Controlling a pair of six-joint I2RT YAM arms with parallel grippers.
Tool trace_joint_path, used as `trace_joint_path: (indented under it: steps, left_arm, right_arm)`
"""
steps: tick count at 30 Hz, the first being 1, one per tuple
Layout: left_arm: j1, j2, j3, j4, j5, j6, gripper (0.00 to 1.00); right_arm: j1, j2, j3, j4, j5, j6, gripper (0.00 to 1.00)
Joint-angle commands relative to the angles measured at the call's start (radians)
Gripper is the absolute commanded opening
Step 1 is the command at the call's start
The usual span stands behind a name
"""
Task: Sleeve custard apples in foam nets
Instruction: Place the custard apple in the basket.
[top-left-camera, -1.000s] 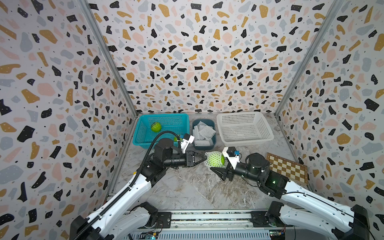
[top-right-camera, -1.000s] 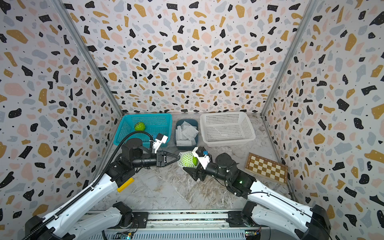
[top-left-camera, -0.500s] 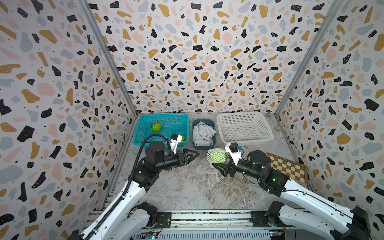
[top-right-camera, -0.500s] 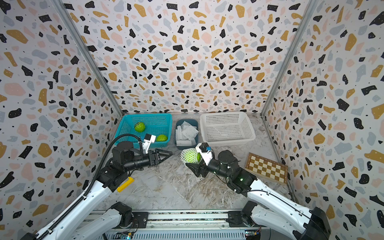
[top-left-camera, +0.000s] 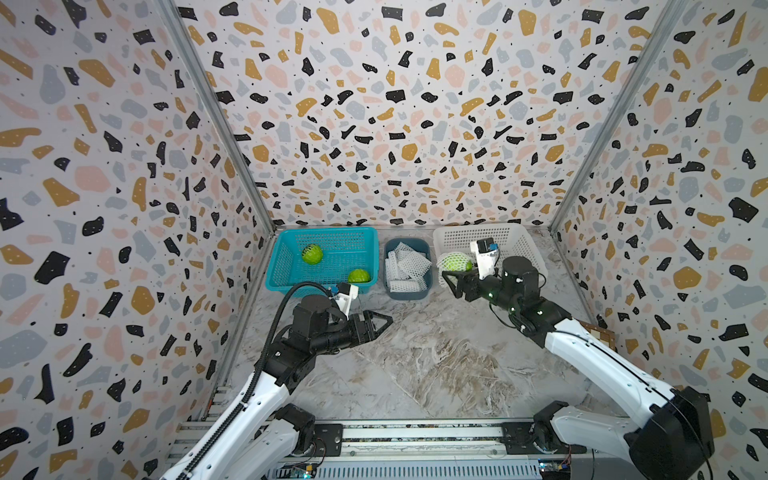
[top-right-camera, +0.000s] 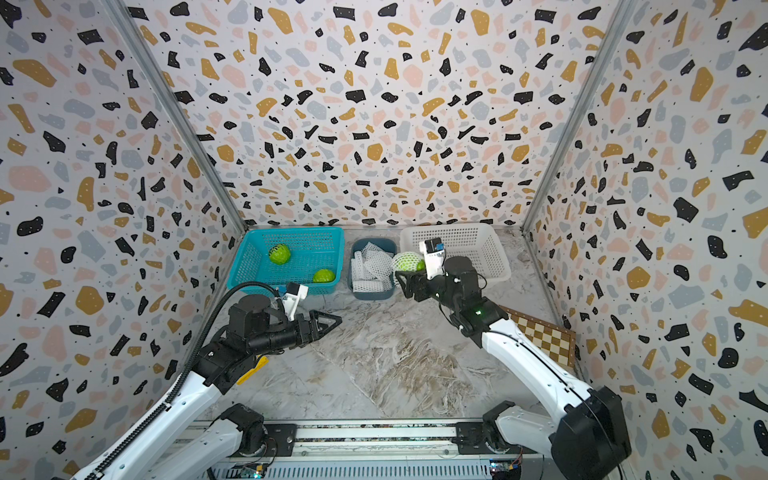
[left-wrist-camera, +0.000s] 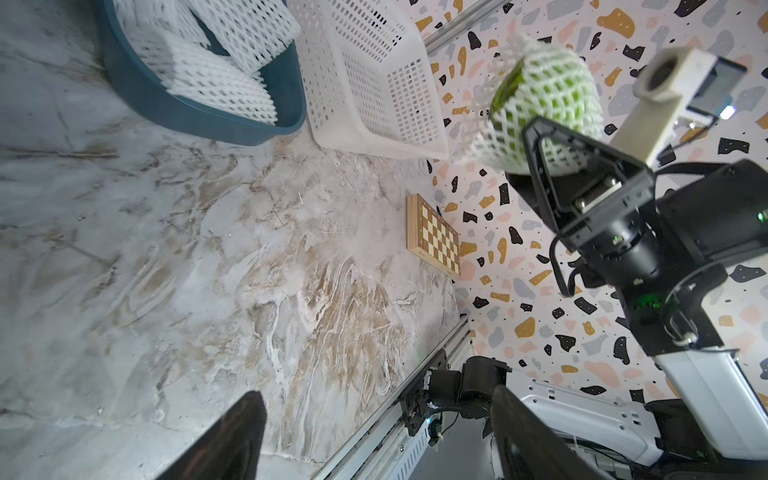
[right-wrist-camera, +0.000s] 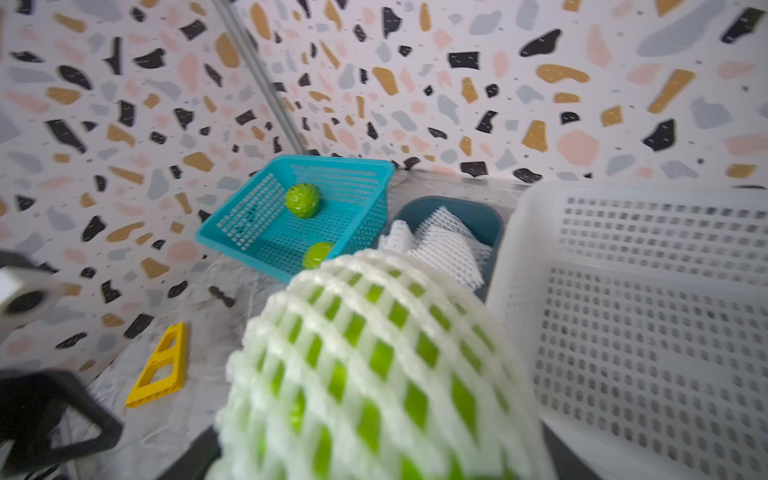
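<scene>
1. White foam mesh net (top-left-camera: 445, 261) sleeves a bright-green bumpy custard apple (top-left-camera: 459, 264), clamped in the right gripper (top-left-camera: 452, 275), its arm stretched forward beside the white plastic lattice basket (top-left-camera: 525, 255).
2. The left gripper (top-left-camera: 380, 322) gapes empty, arm level over the marble counter (top-left-camera: 436, 365).

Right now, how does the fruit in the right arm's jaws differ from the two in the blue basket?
The held custard apple wears a white foam net; the two basket custard apples are bare. It hangs in the air, clamped by the right gripper; they lie loose in the teal basket. All three are round, bright green and similar in size.
</scene>
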Motion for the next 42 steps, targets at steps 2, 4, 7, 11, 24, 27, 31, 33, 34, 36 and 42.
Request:
trace_joint_path:
  steps: [2,4,7,11,24,27,31,33,34,36,42]
  left_arm:
    - [0.002,-0.038,-0.012,-0.012,-0.003,0.019,0.85]
    - [0.003,-0.051,-0.015,-0.024,-0.004,0.017,0.85]
    - [0.003,-0.062,-0.008,-0.052,-0.009,0.02,0.85]
    - [0.002,-0.064,-0.003,-0.064,-0.019,0.013,0.85]
    - [0.003,-0.038,-0.009,-0.043,-0.062,-0.028,0.86]
    - [0.003,-0.027,-0.012,-0.037,-0.062,-0.033,0.86]
    - [0.003,-0.015,-0.014,-0.031,-0.063,-0.034,0.86]
    - [0.003,-0.012,-0.014,-0.026,-0.064,-0.037,0.86]
    - [0.003,-0.012,-0.014,-0.026,-0.065,-0.036,0.86]
    - [0.003,-0.008,-0.017,-0.023,-0.065,-0.036,0.86]
    - [0.002,-0.003,-0.024,-0.016,-0.064,-0.036,0.86]
  right_arm:
    - [-0.102,0.12,0.098,-0.01,0.012,0.09,0.8]
    - [-0.151,0.197,0.14,-0.003,-0.003,0.099,0.8]
    - [-0.201,0.292,0.18,0.022,-0.019,0.109,0.79]
    - [-0.249,0.419,0.243,0.042,-0.054,0.115,0.79]
    - [-0.285,0.701,0.433,0.079,-0.144,0.152,0.79]
    - [-0.285,0.751,0.474,0.07,-0.158,0.156,0.79]
    - [-0.285,0.808,0.517,0.063,-0.173,0.163,0.79]
    - [-0.286,0.832,0.534,0.061,-0.176,0.165,0.79]
    - [-0.285,0.842,0.543,0.056,-0.176,0.163,0.79]
    - [-0.285,0.866,0.565,0.042,-0.18,0.163,0.79]
    - [-0.285,0.929,0.621,-0.008,-0.18,0.152,0.79]
